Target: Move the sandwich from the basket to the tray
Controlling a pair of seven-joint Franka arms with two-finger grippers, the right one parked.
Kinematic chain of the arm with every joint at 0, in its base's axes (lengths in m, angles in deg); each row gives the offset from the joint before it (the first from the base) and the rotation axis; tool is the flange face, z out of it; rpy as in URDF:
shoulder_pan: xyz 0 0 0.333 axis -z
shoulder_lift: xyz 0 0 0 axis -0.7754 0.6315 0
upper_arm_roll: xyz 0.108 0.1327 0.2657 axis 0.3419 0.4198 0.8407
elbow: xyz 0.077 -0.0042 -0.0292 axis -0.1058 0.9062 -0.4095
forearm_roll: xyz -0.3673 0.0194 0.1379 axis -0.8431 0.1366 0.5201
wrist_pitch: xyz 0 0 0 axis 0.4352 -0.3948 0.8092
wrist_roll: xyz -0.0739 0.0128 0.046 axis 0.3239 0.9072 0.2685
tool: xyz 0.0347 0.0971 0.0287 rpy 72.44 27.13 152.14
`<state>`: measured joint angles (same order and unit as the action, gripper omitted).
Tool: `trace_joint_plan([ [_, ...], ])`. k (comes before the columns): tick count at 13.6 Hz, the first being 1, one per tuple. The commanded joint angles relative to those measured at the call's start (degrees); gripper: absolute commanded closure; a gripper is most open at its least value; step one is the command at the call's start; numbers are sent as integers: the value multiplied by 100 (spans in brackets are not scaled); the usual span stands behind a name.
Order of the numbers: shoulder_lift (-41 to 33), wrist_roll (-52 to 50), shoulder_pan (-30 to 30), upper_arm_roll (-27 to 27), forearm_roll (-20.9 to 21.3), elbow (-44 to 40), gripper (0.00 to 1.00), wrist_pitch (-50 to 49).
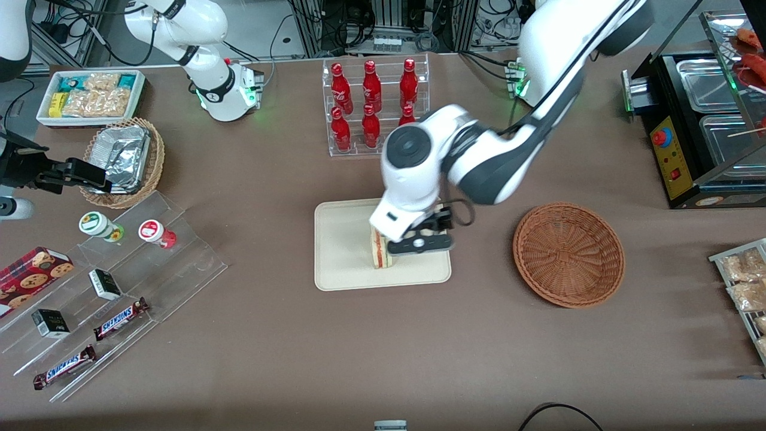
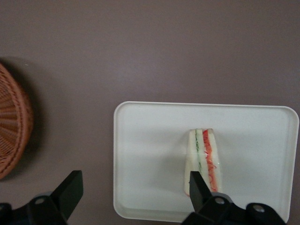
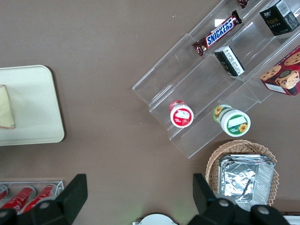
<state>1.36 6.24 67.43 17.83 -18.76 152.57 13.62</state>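
The gripper [image 2: 136, 192] hangs above the tray [image 1: 341, 263], its fingers [image 2: 69, 190] spread wide and holding nothing. The sandwich [image 2: 205, 159] lies on the tray, cut edge up, just below one fingertip. The basket [image 1: 568, 254] sits beside the tray, toward the working arm's end.

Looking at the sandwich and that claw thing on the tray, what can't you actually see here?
- Front view: the arm covers part of the sandwich and tray.
- Left wrist view: the basket is cut off by the edge.
- Left wrist view: the open gripper hides the sandwich's lower tip.
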Motion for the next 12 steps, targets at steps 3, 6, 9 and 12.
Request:
trace_joint_plan([
  [3,-1873,1265,-1173,1,-1272,1533,0,37],
  [6,-2587,2295,-1807,10,-1749,1869,0,-321],
  [9,-2895,2911,-2220,37,-1759,1869,0,-735],
  [12,-3028,3422,-2634,37,-1759,1895,0,-929],
])
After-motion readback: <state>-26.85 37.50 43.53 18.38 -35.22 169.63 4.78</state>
